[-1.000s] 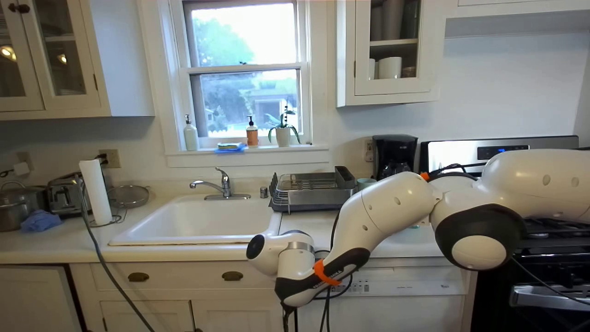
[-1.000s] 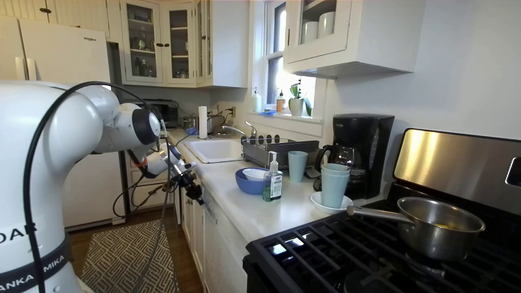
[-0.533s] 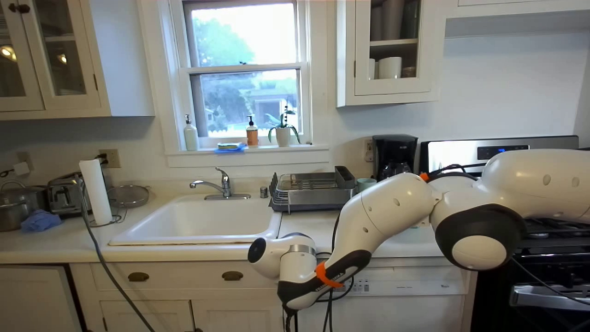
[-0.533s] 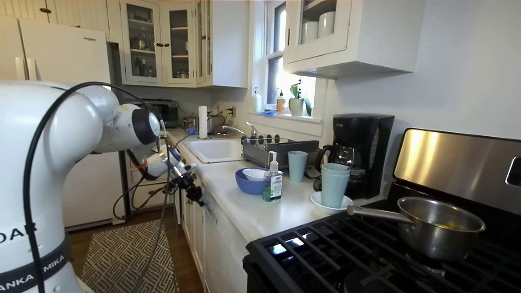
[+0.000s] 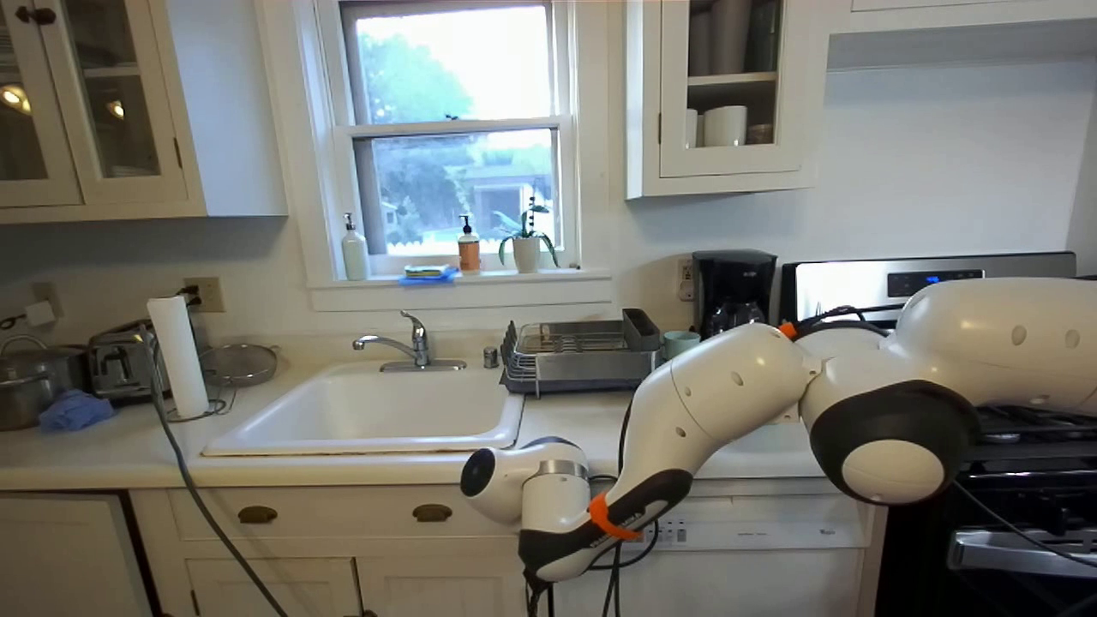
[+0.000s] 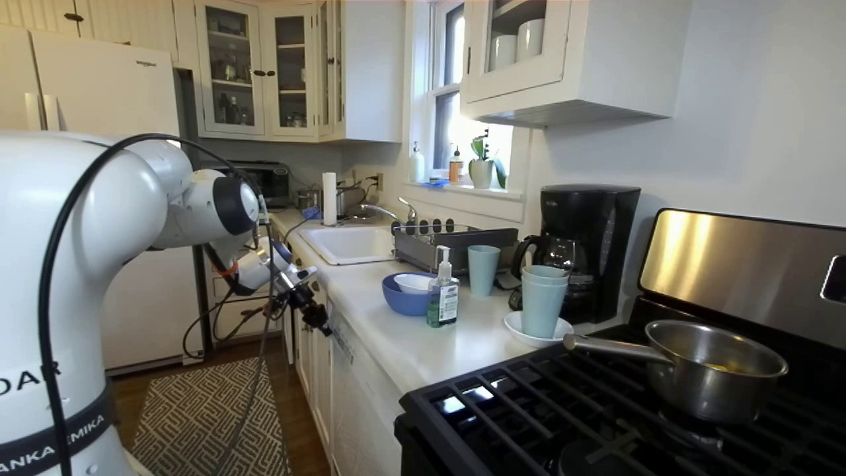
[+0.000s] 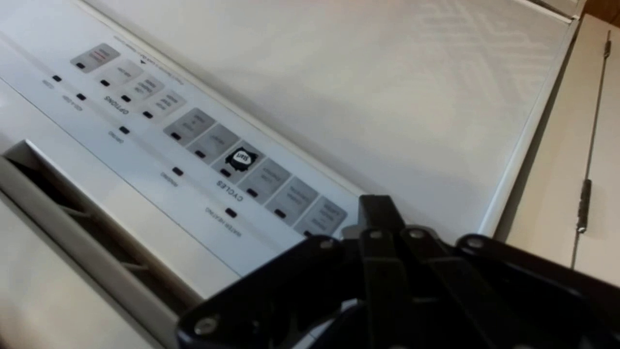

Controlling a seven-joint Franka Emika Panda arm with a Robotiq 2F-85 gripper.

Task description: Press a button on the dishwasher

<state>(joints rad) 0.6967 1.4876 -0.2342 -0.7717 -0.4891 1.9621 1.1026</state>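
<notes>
Found the dishwasher (image 5: 728, 587) beneath the worktop (image 6: 390, 350), with its plain front facing outward and its control strip (image 5: 771, 527), the long axis level, running along below the worktop's edge. Saw the stove (image 6: 522, 403) just beside the dishwasher, bearing a saucepan (image 6: 700, 393) with something yellow (image 6: 719, 367) inside, too indistinct to name. Made out the gripper (image 7: 382, 213) close by the dishwasher's control strip, with jaws closed together on nothing; could not tell if touching. Noted above the dishwasher a blue bowl (image 6: 400, 304) with a white bowl (image 6: 415, 284) inside. Read the Start button (image 7: 241, 158) only in the wrist view.
</notes>
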